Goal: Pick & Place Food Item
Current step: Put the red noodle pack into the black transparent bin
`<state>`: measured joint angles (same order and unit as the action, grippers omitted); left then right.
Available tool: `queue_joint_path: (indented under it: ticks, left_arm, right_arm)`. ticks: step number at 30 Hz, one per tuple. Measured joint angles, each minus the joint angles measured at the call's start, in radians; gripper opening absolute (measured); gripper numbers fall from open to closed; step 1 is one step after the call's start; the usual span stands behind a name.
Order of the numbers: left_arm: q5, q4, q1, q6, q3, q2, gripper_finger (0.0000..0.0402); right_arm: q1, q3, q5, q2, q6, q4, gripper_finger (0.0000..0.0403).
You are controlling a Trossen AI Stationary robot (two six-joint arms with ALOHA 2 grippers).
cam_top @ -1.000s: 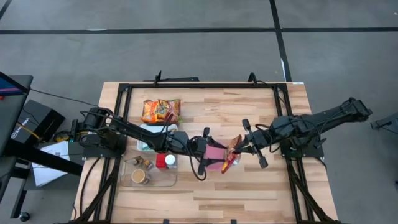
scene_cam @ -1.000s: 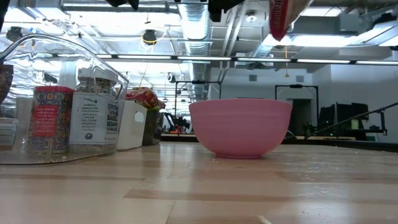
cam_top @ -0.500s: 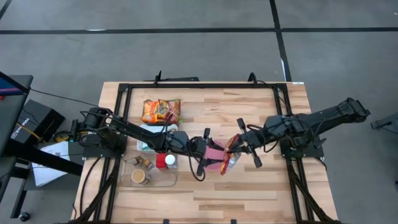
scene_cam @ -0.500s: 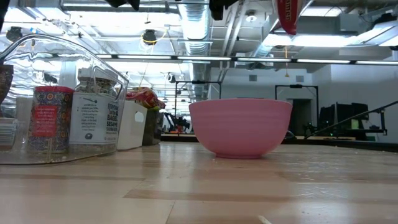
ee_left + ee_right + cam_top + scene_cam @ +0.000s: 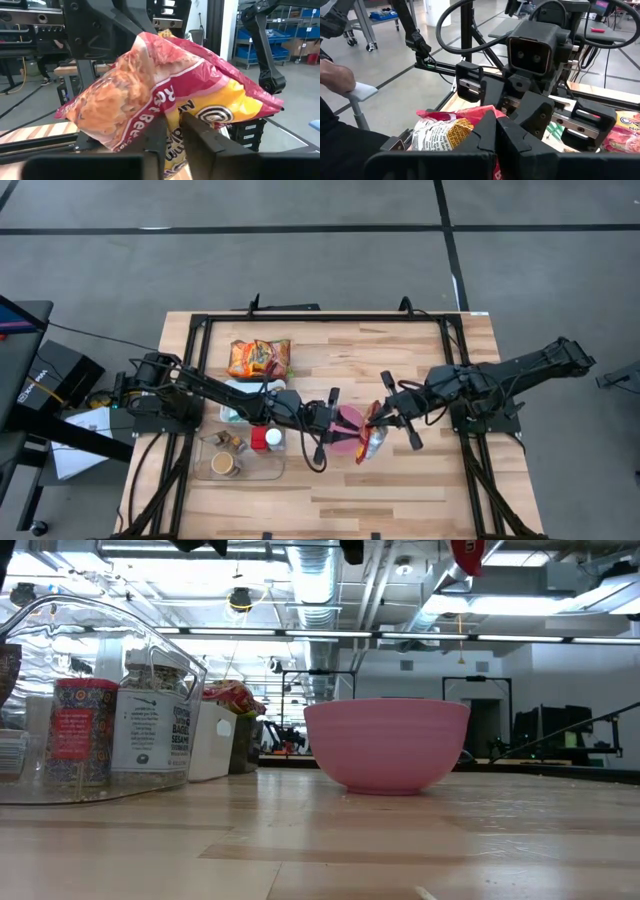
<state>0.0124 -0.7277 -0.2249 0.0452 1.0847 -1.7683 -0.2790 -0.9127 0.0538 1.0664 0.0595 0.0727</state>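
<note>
A red and yellow snack bag [image 5: 368,432] hangs in the air over the pink bowl [image 5: 346,436], which stands on the wooden table; only the bag's red bottom tip [image 5: 468,550] shows in the low view. My left gripper [image 5: 338,424] reaches in from the table's left, shut on the bag's left end. From the right, my right gripper [image 5: 380,418] is shut on the other end. In the low view the pink bowl [image 5: 386,744] stands right below the bag. My left gripper [image 5: 172,135] pinches the bag's lower edge [image 5: 173,116] between its two fingers, coming level from the table's left. The bag stands above the fingers, lifted clear of the bowl. My right gripper [image 5: 499,132] pinches the bag's crumpled end [image 5: 472,119] between its shut fingers, coming from the table's right and slanting slightly down. The fingers hide the exact place of contact.
An orange chip bag [image 5: 258,358] lies at the table's far left. A clear container [image 5: 240,456] with spice jars and a red-capped jar [image 5: 262,438] stands by the left arm. A black frame [image 5: 330,318] runs around the table. A person's sleeve [image 5: 335,80] shows beyond the table.
My right gripper has carried the bag a little toward the table's left and up, over the bowl. My left gripper has stayed in place, and its fingers have closed onto the bag's near end.
</note>
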Motion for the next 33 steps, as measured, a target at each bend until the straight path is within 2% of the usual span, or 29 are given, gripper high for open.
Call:
queue_joint_path:
  ticks: [4,13,16,21,28,30,33]
  left_arm:
    - [0.000,0.000,0.000,0.001,0.000,0.000,0.0007]
    - [0.000,-0.002,0.000,0.028,0.000,0.000,0.0001]
    - [0.009,0.005,0.001,0.029,0.000,0.000,0.0000]
    - [0.027,0.048,0.004,0.051,0.002,0.001,0.0000]
    - [0.032,0.310,-0.002,0.192,0.005,0.069,0.0000]
    - [0.016,0.390,-0.011,0.245,0.005,0.099,0.0000]
    - [-0.065,0.555,-0.029,0.375,0.004,0.162,0.0000]
  right_arm:
    - [0.000,0.000,0.004,0.000,0.001,0.000,0.0000]
    - [-0.007,0.001,0.002,0.000,0.004,-0.019,0.0010]
    - [-0.010,0.001,-0.003,0.000,0.009,-0.033,0.0039]
    - [-0.010,0.002,-0.063,-0.003,0.009,-0.053,0.0117]
    - [-0.007,0.000,-0.086,-0.060,-0.009,-0.052,0.0221]
    - [-0.008,0.001,-0.089,-0.090,-0.024,-0.045,0.0237]
    - [-0.009,0.000,-0.105,-0.127,-0.041,-0.028,0.0244]
